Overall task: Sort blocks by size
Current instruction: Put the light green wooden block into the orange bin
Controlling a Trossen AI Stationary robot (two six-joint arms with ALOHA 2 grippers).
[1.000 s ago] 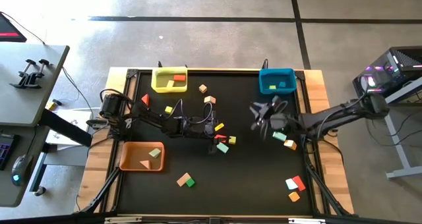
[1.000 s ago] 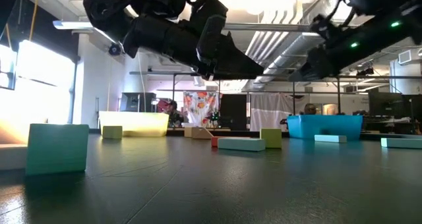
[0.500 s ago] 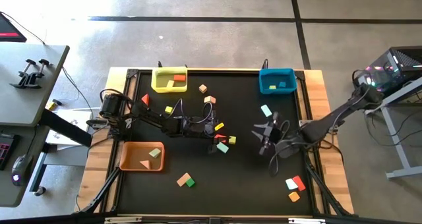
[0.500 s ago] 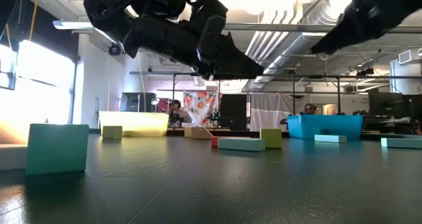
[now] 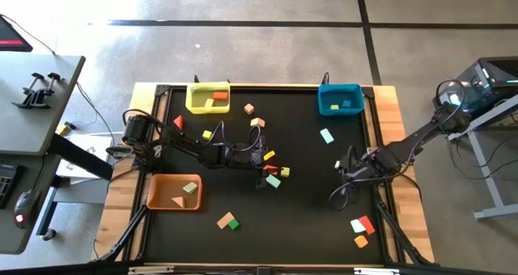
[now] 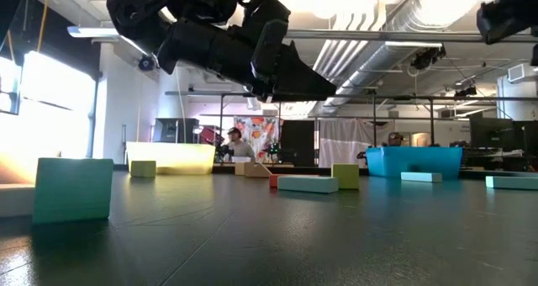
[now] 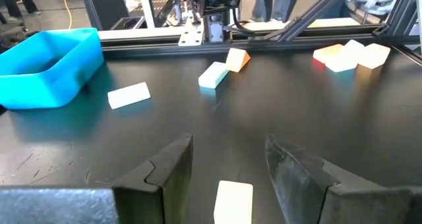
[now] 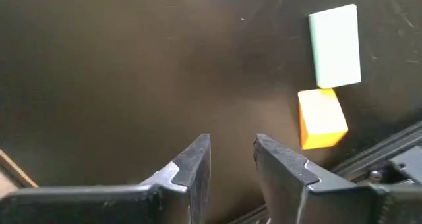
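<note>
Two claws hang over the counter (image 5: 312, 218), and the coming move turns on the right claw. The left claw hovers near the counter's middle with its jaws wide apart and gripping nothing. A pale block (image 7: 233, 201) lies on the counter straight below the gap, and its long axis seems to run along the fingers, so they would close across its short side. In the high view this spot is crowded: a cluster (image 5: 273, 175) of blocks sits at about 5 o'clock from that claw, and the arm hides which one is the pale block. The right claw (image 5: 350, 163) is toward 3 o'clock on the counter, well apart from that cluster, so the left arm is nearer. Its jaws are only narrowly parted and empty. A mint block (image 8: 335, 46) and an orange block (image 8: 322, 118) lie touching, just beside it; from above, the arm covers both. The pale block's near end is cut off.
</note>
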